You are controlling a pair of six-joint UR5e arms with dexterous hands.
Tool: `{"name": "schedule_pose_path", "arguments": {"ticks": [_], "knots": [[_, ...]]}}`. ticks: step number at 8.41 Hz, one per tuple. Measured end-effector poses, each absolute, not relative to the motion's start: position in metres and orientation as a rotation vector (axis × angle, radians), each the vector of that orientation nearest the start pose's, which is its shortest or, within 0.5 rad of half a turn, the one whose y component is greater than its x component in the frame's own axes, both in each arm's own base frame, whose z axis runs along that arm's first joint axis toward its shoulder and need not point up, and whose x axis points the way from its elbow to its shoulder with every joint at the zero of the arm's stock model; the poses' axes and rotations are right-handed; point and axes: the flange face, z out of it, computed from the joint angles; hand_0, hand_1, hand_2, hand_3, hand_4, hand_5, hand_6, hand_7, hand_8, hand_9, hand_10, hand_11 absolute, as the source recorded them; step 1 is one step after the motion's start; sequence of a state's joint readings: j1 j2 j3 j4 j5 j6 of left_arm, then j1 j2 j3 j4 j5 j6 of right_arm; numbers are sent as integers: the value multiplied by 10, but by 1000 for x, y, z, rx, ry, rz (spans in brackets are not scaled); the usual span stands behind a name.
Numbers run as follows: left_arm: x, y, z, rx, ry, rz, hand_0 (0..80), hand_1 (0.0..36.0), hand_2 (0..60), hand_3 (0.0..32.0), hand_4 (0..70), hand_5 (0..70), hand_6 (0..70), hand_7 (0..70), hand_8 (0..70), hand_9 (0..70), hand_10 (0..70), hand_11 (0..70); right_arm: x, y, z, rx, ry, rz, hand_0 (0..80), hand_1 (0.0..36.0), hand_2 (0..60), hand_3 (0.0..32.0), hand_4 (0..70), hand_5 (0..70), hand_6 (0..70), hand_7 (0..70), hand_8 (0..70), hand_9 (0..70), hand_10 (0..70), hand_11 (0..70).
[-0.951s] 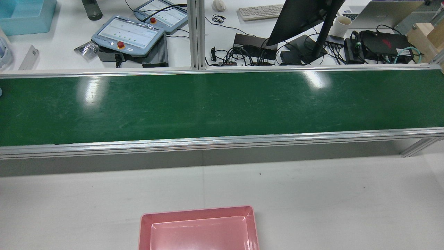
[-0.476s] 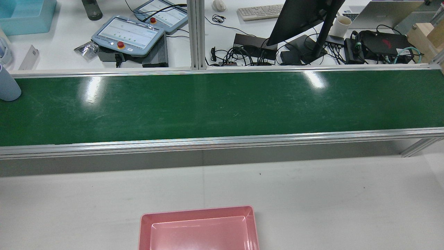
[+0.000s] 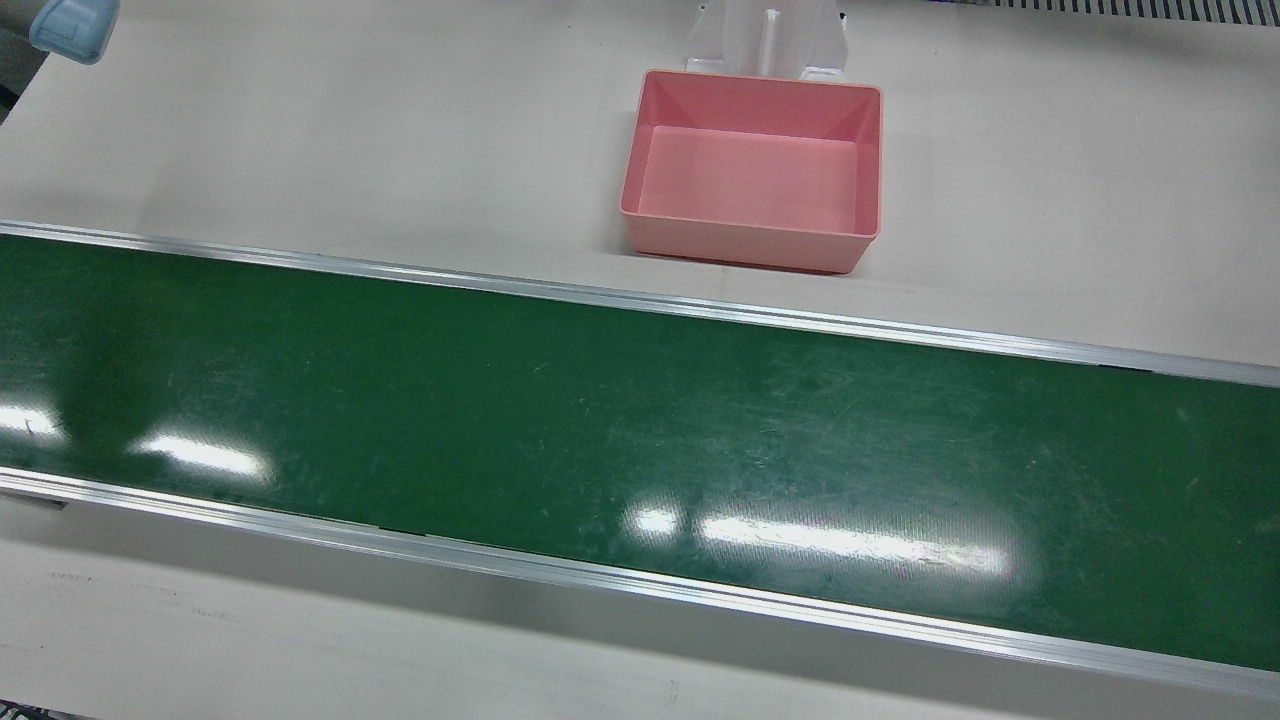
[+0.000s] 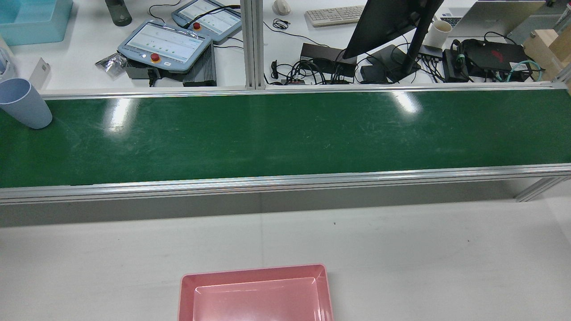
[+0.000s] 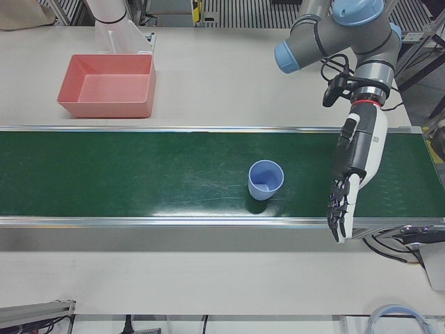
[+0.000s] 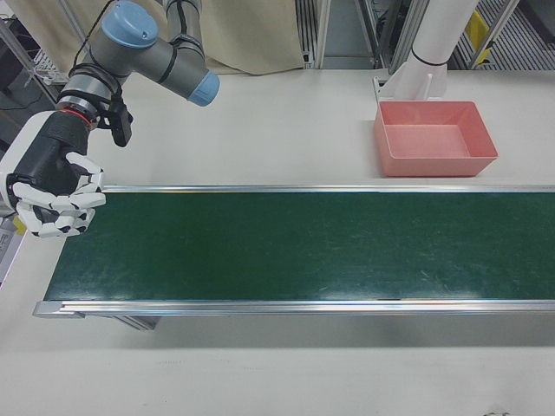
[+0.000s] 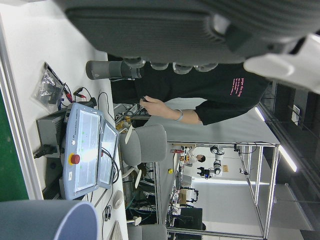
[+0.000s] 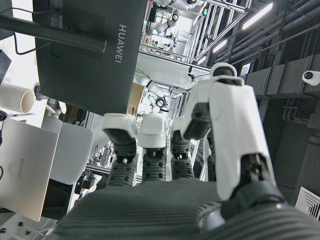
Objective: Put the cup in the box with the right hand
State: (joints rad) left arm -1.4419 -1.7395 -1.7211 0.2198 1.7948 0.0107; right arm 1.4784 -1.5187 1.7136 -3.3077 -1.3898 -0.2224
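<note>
A light blue cup point(image 5: 265, 180) stands upright on the green conveyor belt point(image 5: 139, 174). In the rear view the cup point(image 4: 24, 109) is at the belt's far left end. The pink box point(image 3: 745, 243) sits empty on the white table beside the belt, and also shows in the right-front view point(image 6: 434, 163). My left hand point(image 5: 351, 174) hangs over the belt, fingers stretched downward, open and empty, a short way from the cup. My right hand point(image 6: 54, 195) is at the opposite end of the belt, fingers curled shut on nothing, far from both cup and box.
Aluminium rails point(image 4: 285, 180) border the belt on both sides. Beyond the belt, the operators' desk holds teach pendants point(image 4: 165, 44), a monitor point(image 4: 388, 22) and cables. A blue arm joint point(image 3: 70, 25) shows at the front view's top left corner.
The cup has come into the rear view at the left end of the belt and moved rightward along it. The box has not moved.
</note>
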Motion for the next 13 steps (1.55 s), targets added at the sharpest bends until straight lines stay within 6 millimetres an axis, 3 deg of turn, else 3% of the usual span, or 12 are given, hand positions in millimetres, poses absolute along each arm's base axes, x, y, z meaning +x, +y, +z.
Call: {"name": "schedule_pose_path", "arguments": {"ticks": [2,4,5,6,7,8,9,10,12,13], "knots": [[-40,-560,548,-344,2125,-1918,0,0,0,0,0,0,0,0,0,0,0,0,104,-520,608,-353,2293,-2250,711,360,600,0,700,212,470,700,700,700,466,670],[-40,-560,548,-344,2125,-1917,0,0,0,0,0,0,0,0,0,0,0,0,104,-520,608,-353,2292,-2251,679,360,600,0,700,209,468,700,700,700,463,664],[-40,-560,548,-344,2125,-1917,0,0,0,0,0,0,0,0,0,0,0,0,103,-520,609,-352,2291,-2253,721,359,600,0,700,208,468,700,700,700,462,663],[-40,-560,548,-344,2125,-1917,0,0,0,0,0,0,0,0,0,0,0,0,100,-521,611,-346,2294,-2256,676,342,600,0,698,206,468,700,700,700,469,672],[-40,-560,548,-345,2125,-1918,0,0,0,0,0,0,0,0,0,0,0,0,92,-524,611,-331,2309,-2254,645,310,600,0,657,211,478,700,700,700,522,700],[-40,-560,548,-345,2125,-1918,0,0,0,0,0,0,0,0,0,0,0,0,83,-534,611,-315,2337,-2236,605,292,598,0,541,223,495,700,700,700,599,700],[-40,-560,548,-344,2125,-1917,0,0,0,0,0,0,0,0,0,0,0,0,73,-549,615,-301,2375,-2198,583,302,600,0,487,230,505,700,700,700,634,700],[-40,-560,548,-345,2125,-1918,0,0,0,0,0,0,0,0,0,0,0,0,64,-559,621,-291,2401,-2169,606,276,578,0,529,233,509,700,700,700,650,700],[-40,-560,548,-344,2125,-1918,0,0,0,0,0,0,0,0,0,0,0,0,52,-569,626,-276,2426,-2146,586,284,598,0,482,235,513,700,700,700,666,700],[-40,-560,548,-344,2125,-1917,0,0,0,0,0,0,0,0,0,0,0,0,50,-571,626,-275,2428,-2144,603,266,545,0,530,232,509,700,700,700,645,700]]}}
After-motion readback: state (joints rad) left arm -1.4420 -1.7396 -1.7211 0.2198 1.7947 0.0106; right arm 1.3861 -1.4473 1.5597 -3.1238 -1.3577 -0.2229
